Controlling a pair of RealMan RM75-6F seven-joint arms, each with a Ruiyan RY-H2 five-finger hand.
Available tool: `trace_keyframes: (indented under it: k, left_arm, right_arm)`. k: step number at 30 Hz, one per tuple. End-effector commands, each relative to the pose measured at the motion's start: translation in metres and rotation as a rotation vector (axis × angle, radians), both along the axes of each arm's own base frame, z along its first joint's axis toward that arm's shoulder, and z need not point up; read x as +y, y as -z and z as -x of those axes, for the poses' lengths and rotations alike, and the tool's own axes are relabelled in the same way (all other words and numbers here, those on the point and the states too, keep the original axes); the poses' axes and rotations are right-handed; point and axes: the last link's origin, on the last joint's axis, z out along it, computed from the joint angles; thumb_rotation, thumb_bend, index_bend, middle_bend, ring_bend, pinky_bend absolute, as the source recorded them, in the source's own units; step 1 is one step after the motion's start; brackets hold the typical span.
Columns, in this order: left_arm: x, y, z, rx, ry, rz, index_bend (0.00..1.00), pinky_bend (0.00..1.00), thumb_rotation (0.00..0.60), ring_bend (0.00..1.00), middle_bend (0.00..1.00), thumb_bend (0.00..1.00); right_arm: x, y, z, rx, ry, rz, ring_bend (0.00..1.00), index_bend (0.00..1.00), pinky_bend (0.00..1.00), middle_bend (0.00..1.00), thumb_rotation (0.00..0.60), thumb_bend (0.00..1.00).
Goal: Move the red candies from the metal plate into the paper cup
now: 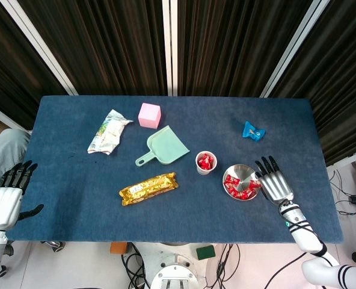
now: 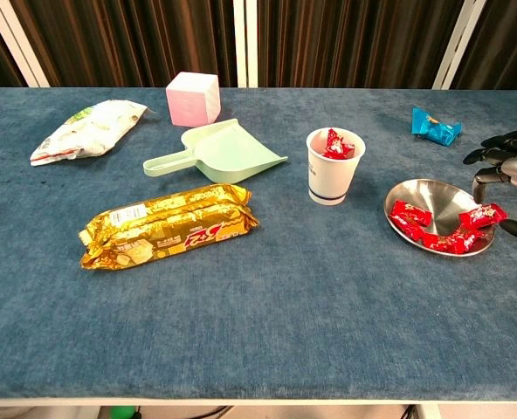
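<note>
Our right hand (image 1: 275, 183) rests at the plate's (image 1: 240, 171) three o'clock, fingers spread, holding nothing; candies (image 2: 433, 224) there, more in the cup (image 2: 334, 167). Left hand (image 1: 5, 197) open, idle.

We see a rectangular table covered in dark blue felt-like cloth (image 1: 76, 198). Lying directly on it, near the back, are a pale pink cube (image 1: 149, 115) and, further left, a crumpled white and green snack bag (image 1: 109, 131). Just in front of the cube lies a mint green plastic dustpan (image 1: 162, 147), its handle pointing front-left. In front of that lies a long gold foil biscuit packet (image 1: 148, 188). Right of the dustpan stands a white paper cup (image 1: 205, 162) with red candies inside, and beside it sits a round metal plate (image 2: 442, 198) bearing more red candies. A blue wrapped sweet (image 1: 253, 130) lies behind the plate.
</note>
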Motion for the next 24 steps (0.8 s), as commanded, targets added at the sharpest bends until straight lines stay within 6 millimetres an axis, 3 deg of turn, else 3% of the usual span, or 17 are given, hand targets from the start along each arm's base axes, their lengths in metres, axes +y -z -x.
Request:
trace_keyframes:
  k: [1,13,24]
  left_arm:
    - [0.0001,0.0001,0.0,0.0,0.0,0.0,0.07,0.14,0.6,0.01,0.05,0.1]
    - [0.0006,0.001,-0.0001,0.003,-0.002,0.003,0.07,0.14,0.6,0.01,0.05,0.09]
    - [0.0009,0.001,0.0003,0.003,-0.004,0.003,0.07,0.14,0.6,0.01,0.05,0.1]
  right_arm:
    - [-0.0007,0.0,-0.0001,-0.001,0.0,0.002,0.0,0.44,0.0,0.08,0.6,0.37]
    - [-0.0011,0.0017,0.0027,0.004,0.011,0.002,0.0,0.51,0.0,0.08,0.6,0.38]
    - [-0.0026,0.0051,0.0017,-0.004,0.003,0.016,0.0,0.59,0.0,0.09,0.6,0.48]
